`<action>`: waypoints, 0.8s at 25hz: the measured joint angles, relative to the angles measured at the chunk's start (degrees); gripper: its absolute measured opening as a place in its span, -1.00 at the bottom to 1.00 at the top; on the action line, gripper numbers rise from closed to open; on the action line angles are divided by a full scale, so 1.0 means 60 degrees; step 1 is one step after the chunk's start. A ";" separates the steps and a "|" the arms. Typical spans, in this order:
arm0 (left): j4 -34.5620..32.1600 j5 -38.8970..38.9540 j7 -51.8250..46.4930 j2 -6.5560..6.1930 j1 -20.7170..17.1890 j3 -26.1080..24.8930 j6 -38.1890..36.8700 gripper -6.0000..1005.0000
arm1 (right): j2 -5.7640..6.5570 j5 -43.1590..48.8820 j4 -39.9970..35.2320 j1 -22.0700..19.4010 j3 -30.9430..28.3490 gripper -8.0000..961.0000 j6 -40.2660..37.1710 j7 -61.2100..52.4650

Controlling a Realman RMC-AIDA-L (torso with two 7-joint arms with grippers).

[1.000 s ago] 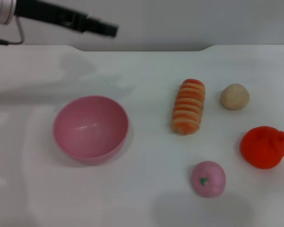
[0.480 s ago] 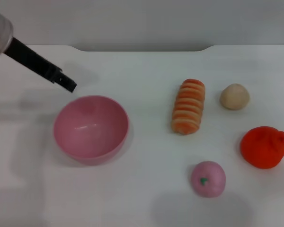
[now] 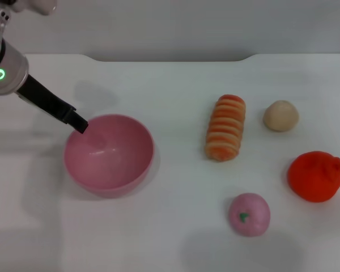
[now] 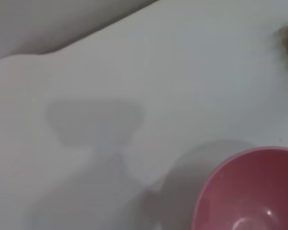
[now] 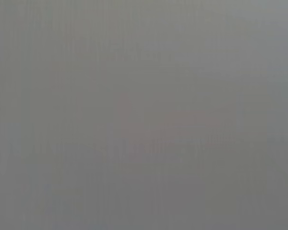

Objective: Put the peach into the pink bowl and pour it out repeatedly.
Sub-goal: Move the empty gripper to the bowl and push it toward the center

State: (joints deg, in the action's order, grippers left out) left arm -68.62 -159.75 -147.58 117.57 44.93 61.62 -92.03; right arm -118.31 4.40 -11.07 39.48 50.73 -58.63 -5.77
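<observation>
The left gripper (image 3: 79,124) has swung down from high above the desk's (image 3: 170,226) far edge over the last second and now sits at the far-left rim of the bowl (image 3: 109,154), its tip just over or touching the lip — I cannot tell which. Whether its jaws are apart or together I also cannot tell; only a dark narrow tip shows. The move suggests this arm is going for the bowl's rim to hold or tip it, while the peach (image 3: 249,214) has not budged: it lies well away from the jaws, across the desk on the near right side, nothing touching it. So the bowl is empty and the first loading is not yet done. The peach looks like a small, soft pink ball with a tiny green mark on top, sitting upright and free. Beyond it, farther from the jaws, lie an orange fruit (image 3: 315,176) and a beige ball (image 3: 281,115); a striped orange roll (image 3: 226,127) lies nearer the jaws — none has shifted. The right gripper is out of sight; its wrist view shows only grey.
</observation>
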 joint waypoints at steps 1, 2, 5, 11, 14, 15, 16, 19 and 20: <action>0.0119 -0.0005 -0.0007 0.0002 -0.0035 0.0009 0.0098 0.34 | 0.0000 0.0000 0.0000 0.0004 0.0004 0.17 0.0000 -0.0006; 0.0239 -0.0008 -0.0002 0.0003 -0.0052 0.0011 0.0187 0.34 | 0.0000 0.0000 0.0000 0.0007 0.0017 0.17 0.0000 -0.0010; 0.0595 -0.0030 0.0030 0.0005 -0.0087 0.0014 0.0405 0.34 | 0.0000 0.0000 0.0000 0.0011 0.0095 0.17 0.0000 -0.0052; 0.1019 -0.0032 0.0046 0.0015 -0.0230 0.0013 0.0774 0.33 | -0.0003 0.0000 0.0000 0.0007 0.0114 0.17 0.0007 -0.0092; 0.1189 -0.0024 0.0045 0.0019 -0.0270 0.0034 0.0963 0.33 | -0.0009 0.0000 0.0000 0.0003 0.0115 0.17 0.0026 -0.0093; 0.1240 -0.0022 0.0032 0.0020 -0.0285 0.0084 0.1020 0.33 | -0.0010 0.0000 0.0000 0.0004 0.0115 0.17 0.0028 -0.0092; 0.1288 -0.0020 0.0012 0.0020 -0.0300 0.0151 0.1085 0.33 | -0.0011 0.0000 -0.0001 0.0007 0.0115 0.17 0.0029 -0.0092; 0.1399 -0.0001 -0.0028 0.0027 -0.0348 0.0339 0.1240 0.33 | -0.0013 0.0000 0.0000 0.0015 0.0115 0.17 0.0030 -0.0093; 0.1441 0.0006 -0.0032 0.0031 -0.0352 0.0363 0.1281 0.33 | -0.0013 0.0000 -0.0001 0.0015 0.0115 0.17 0.0030 -0.0093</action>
State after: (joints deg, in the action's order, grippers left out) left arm -59.97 -159.71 -147.77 117.76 42.82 63.80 -84.35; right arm -118.39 4.40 -11.07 39.57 51.42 -58.46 -6.33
